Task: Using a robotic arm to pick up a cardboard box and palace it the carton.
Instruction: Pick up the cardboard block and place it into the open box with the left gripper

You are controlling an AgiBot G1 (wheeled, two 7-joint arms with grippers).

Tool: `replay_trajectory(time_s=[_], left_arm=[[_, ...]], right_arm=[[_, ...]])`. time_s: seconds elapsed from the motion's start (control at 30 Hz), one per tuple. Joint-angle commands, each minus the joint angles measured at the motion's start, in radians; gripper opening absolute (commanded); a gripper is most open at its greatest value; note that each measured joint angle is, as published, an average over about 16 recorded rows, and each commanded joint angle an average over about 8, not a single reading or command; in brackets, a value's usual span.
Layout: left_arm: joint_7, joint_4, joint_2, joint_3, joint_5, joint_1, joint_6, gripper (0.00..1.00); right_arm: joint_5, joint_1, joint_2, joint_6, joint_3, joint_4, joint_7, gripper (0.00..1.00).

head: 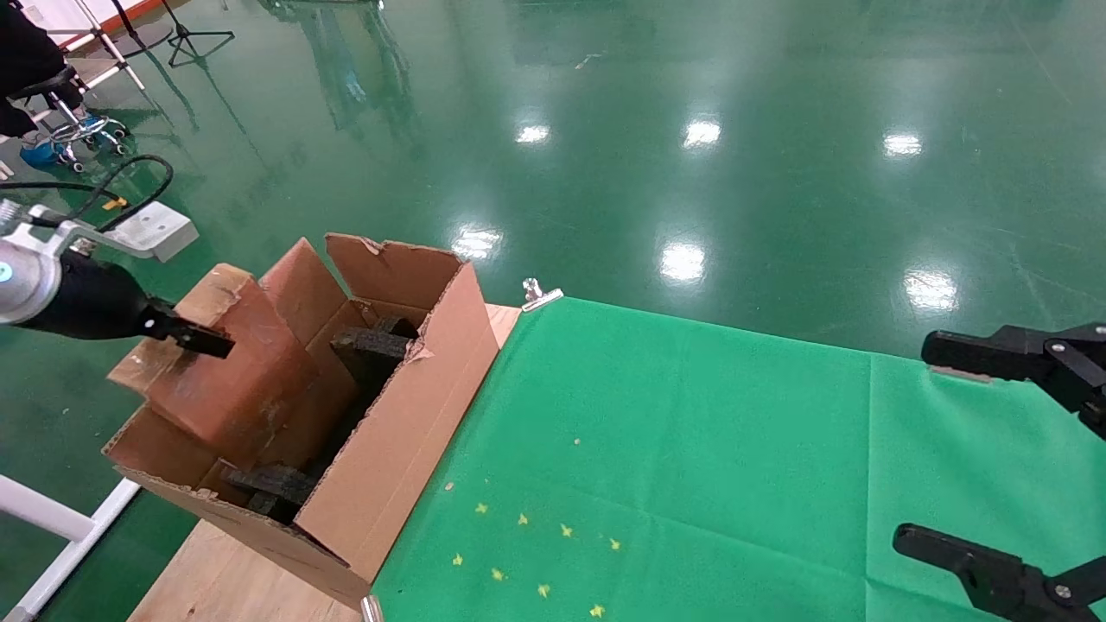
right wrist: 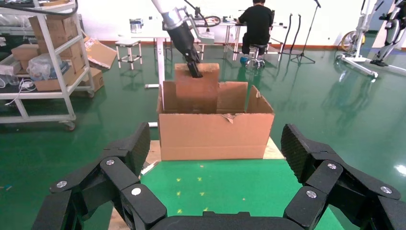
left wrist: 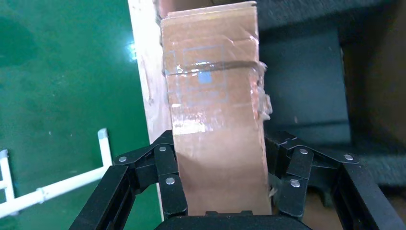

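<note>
My left robotic arm (head: 34, 281) reaches in from the left, and its gripper (head: 199, 339) is shut on the cardboard box (head: 229, 363). The box is a brown block wrapped in shiny tape. It is tilted, with its lower end inside the open carton (head: 406, 406) and its upper end above the rim. In the left wrist view the box (left wrist: 215, 120) sits between the gripper's (left wrist: 220, 191) black fingers (left wrist: 167, 179). Black foam blocks (head: 371, 350) lie inside the carton. My right gripper (head: 976, 453) is open and empty over the table's right side. Its wrist view (right wrist: 215, 148) shows the carton (right wrist: 215, 134) and the box (right wrist: 196, 88).
A green cloth (head: 691, 449) with small yellow stars covers the wooden table (head: 225, 579). A metal clip (head: 540, 294) holds the cloth at the far edge. A white frame (head: 52, 518) stands left of the table. A shelf of boxes (right wrist: 43, 62) and a seated person (right wrist: 256, 26) are far off.
</note>
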Motion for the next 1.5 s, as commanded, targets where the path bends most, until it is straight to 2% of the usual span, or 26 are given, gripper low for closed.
replay_trajectory(time_s=[0.03, 0.33, 0.6, 1.03, 1.3, 1.5], left_arm=[[0.014, 0.057, 0.014, -0.001, -0.007, 0.022, -0.045, 0.00], [0.116, 0.269, 0.117, -0.029, -0.063, 0.076, -0.202, 0.00], [0.220, 0.433, 0.189, -0.038, -0.083, 0.090, -0.244, 0.00], [0.310, 0.631, 0.270, -0.061, -0.140, 0.210, -0.289, 0.01], [0.328, 0.687, 0.304, -0.051, -0.136, 0.243, -0.327, 1.00], [0.329, 0.690, 0.307, -0.047, -0.131, 0.246, -0.328, 1.00]], right_arm=[[0.000, 0.000, 0.000, 0.000, 0.000, 0.000, 0.000, 1.00], [0.000, 0.000, 0.000, 0.000, 0.000, 0.000, 0.000, 1.00], [0.000, 0.000, 0.000, 0.000, 0.000, 0.000, 0.000, 1.00], [0.000, 0.000, 0.000, 0.000, 0.000, 0.000, 0.000, 1.00], [0.000, 0.000, 0.000, 0.000, 0.000, 0.000, 0.000, 1.00], [0.000, 0.000, 0.000, 0.000, 0.000, 0.000, 0.000, 1.00]])
